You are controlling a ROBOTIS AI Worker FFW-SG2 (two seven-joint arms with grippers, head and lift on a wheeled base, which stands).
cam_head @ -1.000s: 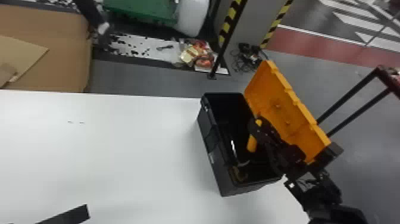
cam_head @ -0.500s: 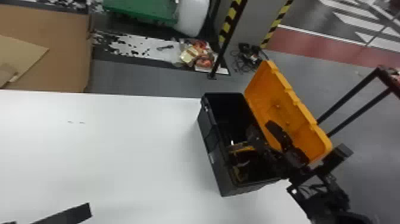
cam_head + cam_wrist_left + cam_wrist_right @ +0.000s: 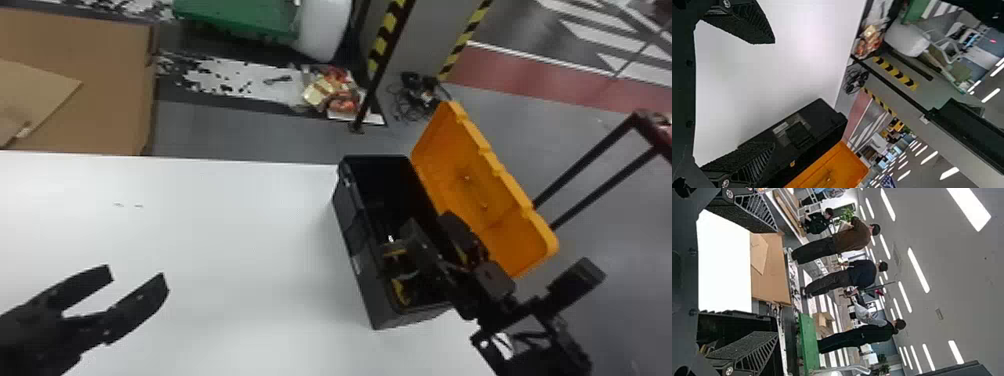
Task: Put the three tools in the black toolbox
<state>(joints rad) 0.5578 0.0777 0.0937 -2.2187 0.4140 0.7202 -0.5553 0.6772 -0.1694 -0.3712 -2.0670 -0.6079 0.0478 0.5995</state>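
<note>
Two hands are present at the work position. The right hand is located over the near part of the black toolbox; its fingers are spread wide, with nothing gripped between them. The left hand is moving over the desk, well apart from the toolbox, fingers also wide apart and empty.

Toolbox condition: upright on the desk, orange lid tilted fully back, interior accessible.

Contents: a yellow-and-dark tool lies inside the box, next to the right hand. A second yellow-marked item lies inside, close to the near end wall. A third tool cannot be confirmed, as the right hand and its arm cover part of the interior.

Task status (judged): placing is at or near completion. At least two items appear to be stowed, and the empty, spread right hand over the opening suits a release step. Verify the count of three once the interior is unobstructed.

Remaining operation: raise the right hand clear of the box before moving it sideways. Caution: one finger is near the inner face of the lid; a sideways exit could catch the lid or rim and shift the toolbox.
</note>
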